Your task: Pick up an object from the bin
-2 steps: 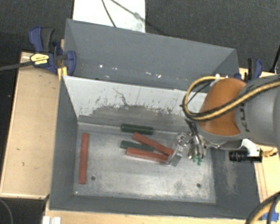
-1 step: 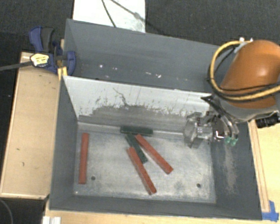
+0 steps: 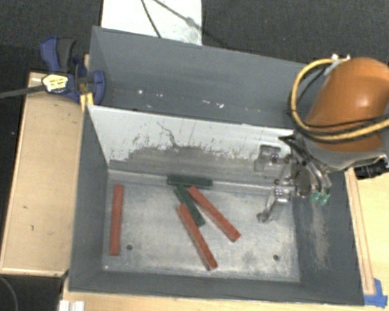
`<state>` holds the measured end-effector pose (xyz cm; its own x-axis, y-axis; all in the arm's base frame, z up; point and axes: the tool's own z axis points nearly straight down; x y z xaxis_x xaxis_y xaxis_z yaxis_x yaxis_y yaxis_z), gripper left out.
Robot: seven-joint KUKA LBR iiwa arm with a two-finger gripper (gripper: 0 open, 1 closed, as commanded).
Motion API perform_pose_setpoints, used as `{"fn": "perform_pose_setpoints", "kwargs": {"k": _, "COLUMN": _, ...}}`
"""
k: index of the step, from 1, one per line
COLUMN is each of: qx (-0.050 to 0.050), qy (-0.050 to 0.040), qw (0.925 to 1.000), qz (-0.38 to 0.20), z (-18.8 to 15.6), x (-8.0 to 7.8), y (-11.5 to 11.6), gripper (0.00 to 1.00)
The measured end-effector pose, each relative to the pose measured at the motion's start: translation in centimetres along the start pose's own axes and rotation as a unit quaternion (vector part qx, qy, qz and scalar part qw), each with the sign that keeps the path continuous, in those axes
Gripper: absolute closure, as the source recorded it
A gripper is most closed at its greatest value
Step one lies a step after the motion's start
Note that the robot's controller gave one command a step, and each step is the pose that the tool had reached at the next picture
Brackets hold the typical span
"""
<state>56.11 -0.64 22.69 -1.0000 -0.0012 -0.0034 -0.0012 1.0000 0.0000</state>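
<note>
Red bar (image 3: 214, 213), the loose thing nearest the end effector (image 3: 267, 215), lies slantwise on the floor of the grey bin (image 3: 273, 256), about the middle. Its upper end points toward the back wall and its lower end points toward the right. That lower end is near the end effector's tip but apart from it.

In the camera view the arm comes in from the right. Its orange cover (image 3: 356, 101), ringed by yellow cables (image 3: 295, 93), sits above the bin's right back corner. The end effector hangs down from there over the bare right part of the floor, with its tip low. I cannot tell whether it is open or closed, and no bar shows in its grasp.

A second red bar (image 3: 196, 237) lies just beside the first, slanting the same way and a little nearer the front. A short dark green bar (image 3: 191, 207) lies between their upper ends, touching both. Another dark green bar (image 3: 190, 182) lies flat along the foot of the back wall, meeting the tops of the slanted ones. A third red bar (image 3: 115, 219) lies alone by the left wall, running front to back, well apart from the rest.
</note>
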Motion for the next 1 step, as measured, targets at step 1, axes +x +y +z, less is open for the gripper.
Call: {"fn": "perform_pose_setpoints", "kwargs": {"k": 1, "qx": -0.001, "qy": 0.0039, "qw": 0.9977, "qz": -0.067, "z": 12.02, "x": -0.31, "y": 2.22, "gripper": 0.00}}
